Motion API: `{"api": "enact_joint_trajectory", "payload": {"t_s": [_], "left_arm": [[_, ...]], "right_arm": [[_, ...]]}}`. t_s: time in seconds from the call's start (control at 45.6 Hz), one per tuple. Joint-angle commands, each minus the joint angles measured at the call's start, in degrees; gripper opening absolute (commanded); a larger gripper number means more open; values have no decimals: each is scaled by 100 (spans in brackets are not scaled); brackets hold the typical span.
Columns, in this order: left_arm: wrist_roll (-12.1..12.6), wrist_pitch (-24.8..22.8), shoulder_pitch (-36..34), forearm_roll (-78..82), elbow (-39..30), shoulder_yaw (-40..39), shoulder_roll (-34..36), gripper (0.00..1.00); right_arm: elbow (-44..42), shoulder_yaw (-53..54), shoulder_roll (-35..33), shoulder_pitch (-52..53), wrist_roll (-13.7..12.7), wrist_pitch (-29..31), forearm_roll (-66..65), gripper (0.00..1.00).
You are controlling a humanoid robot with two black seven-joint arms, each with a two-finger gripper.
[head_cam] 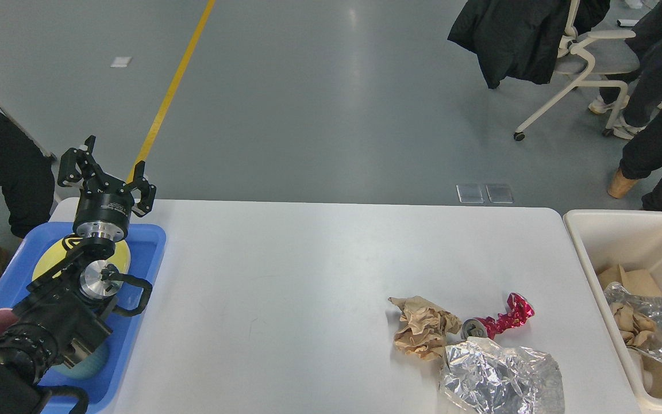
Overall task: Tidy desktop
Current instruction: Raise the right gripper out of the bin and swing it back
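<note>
Head view: desktop point(285, 276) wide, white, bare through the middle. Near its front right edge, three bits of litter bunched and touching: crumpled brown paper point(424, 328), crushed red can point(497, 322), crumpled foil point(500, 382). All likely light; paper and foil soft, best pinched on a raised fold; can stiffer, slippery, best taken across its twisted waist. Cream bin point(581, 241) just off the right edge, blue tray point(150, 253) at the left. Left gripper point(107, 167) spread, empty, above the tray. Right gripper out of sight.
</note>
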Motion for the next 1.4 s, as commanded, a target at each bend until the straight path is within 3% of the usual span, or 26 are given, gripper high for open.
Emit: {"api": "enact_joint_trajectory", "payload": {"t_s": [0.0, 0.197, 0.394, 0.613, 0.745, 0.898, 1.03, 1.161, 1.38], "left_arm": [[0, 0, 0, 0, 0, 0, 0, 96], [0, 0, 0, 0, 0, 0, 0, 96], [0, 0, 0, 0, 0, 0, 0, 96], [0, 0, 0, 0, 0, 0, 0, 96], [0, 0, 0, 0, 0, 0, 0, 96], [0, 0, 0, 0, 0, 0, 0, 96], [0, 0, 0, 0, 0, 0, 0, 96], [0, 0, 0, 0, 0, 0, 0, 96], [0, 0, 0, 0, 0, 0, 0, 96]], "right_arm": [[188, -57, -321, 501, -1, 148, 0, 100], [302, -356, -690, 1370, -9, 859, 0, 100], [777, -979, -928, 3303, -1, 2300, -17, 100], [1111, -1340, 99, 5158, -9, 4277, -17, 100], [1226, -1270, 978, 5932, -9, 5052, -9, 100], [1822, -1182, 2156, 6662, -9, 5350, 0, 100], [2394, -972, 2746, 6979, -9, 5350, 9, 100], [2948, -480, 2773, 7102, -9, 5350, 0, 100], [2948, -452, 2641, 7129, -9, 5350, 9, 100]]}}
